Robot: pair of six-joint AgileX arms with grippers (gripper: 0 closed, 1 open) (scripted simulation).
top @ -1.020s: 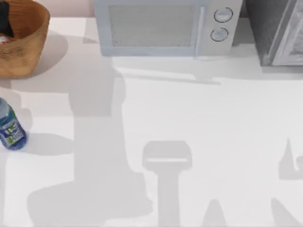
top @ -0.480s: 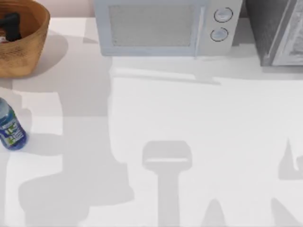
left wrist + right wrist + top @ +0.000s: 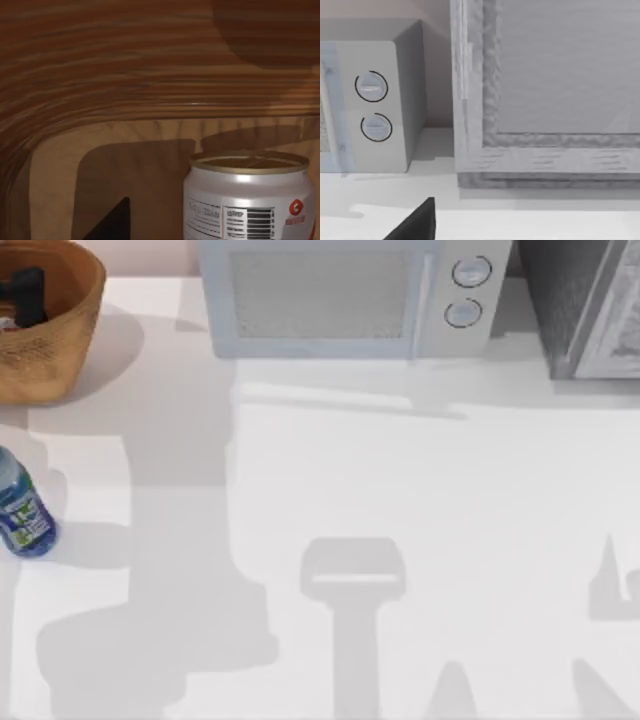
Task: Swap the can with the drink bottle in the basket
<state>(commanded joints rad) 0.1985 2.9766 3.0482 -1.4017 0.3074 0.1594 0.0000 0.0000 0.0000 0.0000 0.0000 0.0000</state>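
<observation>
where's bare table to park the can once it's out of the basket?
Free: the wide middle of the table, between the microwave at the back and the near edge, and all to the right. Crowded: the left edge, with the basket holding the can and left gripper, and the bottle just in front.

A pale microwave (image 3: 345,298) with two round dials (image 3: 471,272) stands at twelve o'clock on the white bench (image 3: 420,540); a grey cabinet (image 3: 590,305) sits at two o'clock.
</observation>
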